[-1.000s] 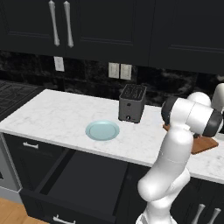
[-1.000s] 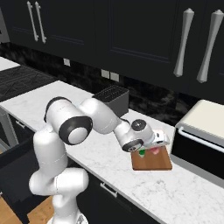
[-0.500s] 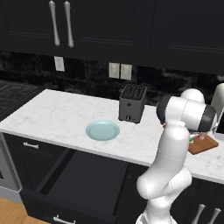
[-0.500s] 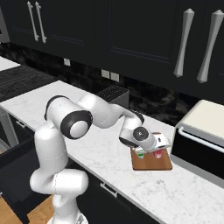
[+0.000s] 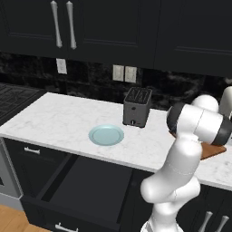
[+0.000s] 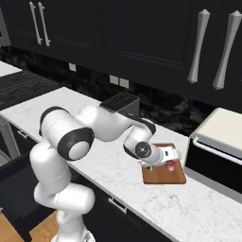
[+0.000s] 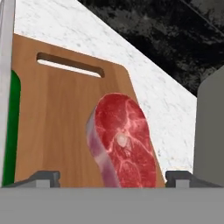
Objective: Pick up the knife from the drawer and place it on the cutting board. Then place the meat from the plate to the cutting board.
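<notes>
The hand stands open over the cutting board, fingers either side of the meat; the knife lies at 9 o'clock. Rising crooked, a finger could drag the meat off onto the counter.

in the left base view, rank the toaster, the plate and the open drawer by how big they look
1. drawer, largest, though it sits nearest the camera
2. plate and toaster look close in width; the toaster is taller, the plate flatter, so I won't rank them
</notes>
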Motion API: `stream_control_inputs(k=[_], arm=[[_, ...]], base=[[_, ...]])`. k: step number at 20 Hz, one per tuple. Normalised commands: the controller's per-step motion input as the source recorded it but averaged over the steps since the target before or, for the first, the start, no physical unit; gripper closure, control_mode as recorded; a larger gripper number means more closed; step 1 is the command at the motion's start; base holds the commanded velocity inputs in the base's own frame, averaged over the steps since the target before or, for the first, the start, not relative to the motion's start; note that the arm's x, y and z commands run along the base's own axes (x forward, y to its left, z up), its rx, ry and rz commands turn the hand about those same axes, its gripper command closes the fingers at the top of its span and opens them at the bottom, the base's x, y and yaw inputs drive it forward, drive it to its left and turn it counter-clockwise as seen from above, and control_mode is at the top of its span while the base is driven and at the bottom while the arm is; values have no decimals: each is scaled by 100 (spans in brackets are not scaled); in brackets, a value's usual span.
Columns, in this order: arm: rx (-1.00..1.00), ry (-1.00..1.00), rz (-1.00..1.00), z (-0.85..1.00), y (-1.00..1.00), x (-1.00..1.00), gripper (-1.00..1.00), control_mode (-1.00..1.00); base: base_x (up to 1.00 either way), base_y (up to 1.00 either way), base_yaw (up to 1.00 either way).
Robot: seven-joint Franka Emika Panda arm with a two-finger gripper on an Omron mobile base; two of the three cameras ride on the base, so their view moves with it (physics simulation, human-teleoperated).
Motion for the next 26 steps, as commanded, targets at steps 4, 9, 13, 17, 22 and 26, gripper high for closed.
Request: stream_control_inputs(k=[4, 9, 13, 17, 22, 26], arm=[[11, 0, 0, 84, -36, -17, -100, -100], [12, 0, 0, 95, -29, -15, -100, -100], [12, 0, 0, 100, -23, -14, -100, -100], [9, 0, 0, 90, -26, -59, -100, -100], [8, 2, 0, 91, -12, -55, -100, -100], [10, 14, 0, 100, -2, 0, -100, -100]], base=[[0, 0, 0], [0, 0, 0], [0, 0, 0], [0, 0, 0], [0, 0, 0], [0, 0, 0]])
